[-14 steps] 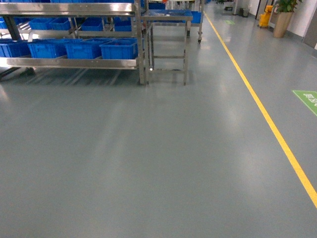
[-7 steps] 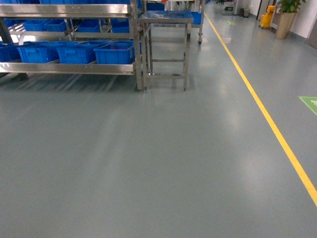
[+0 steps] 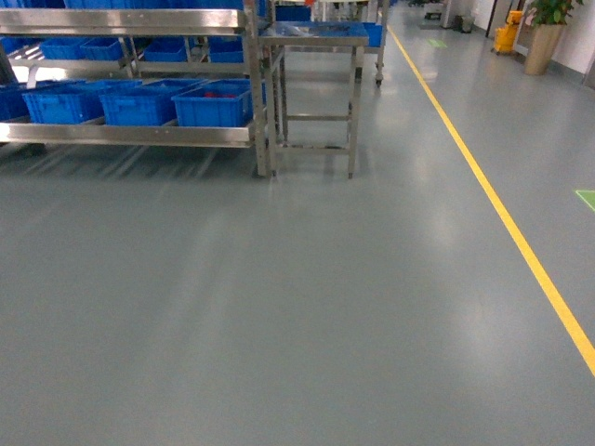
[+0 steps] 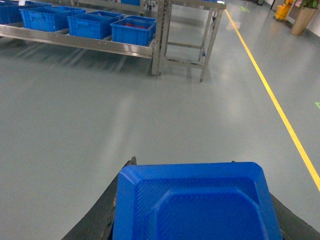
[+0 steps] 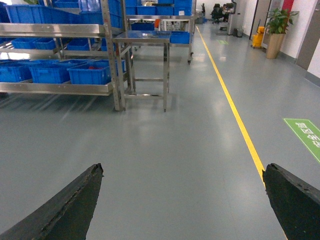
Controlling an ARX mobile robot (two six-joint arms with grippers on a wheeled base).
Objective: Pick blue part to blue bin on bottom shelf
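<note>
The blue part, a flat blue plastic piece with cut corners, fills the bottom of the left wrist view. My left gripper is shut on it, dark fingers showing at both sides. My right gripper is open, with only grey floor between its fingers. Neither gripper shows in the head view. Far ahead at the upper left, the bottom shelf of a steel rack carries several blue bins. The rightmost bin has something red inside. Which one is the task's blue bin I cannot tell.
A small steel table stands right of the rack. A yellow floor line runs along the right, with a green floor mark beyond it. A potted plant and yellow bucket stand far back. Grey floor lies between me and the rack.
In the head view the rack and table have slid lower and look a little nearer. The green floor mark has drifted to the right edge.
</note>
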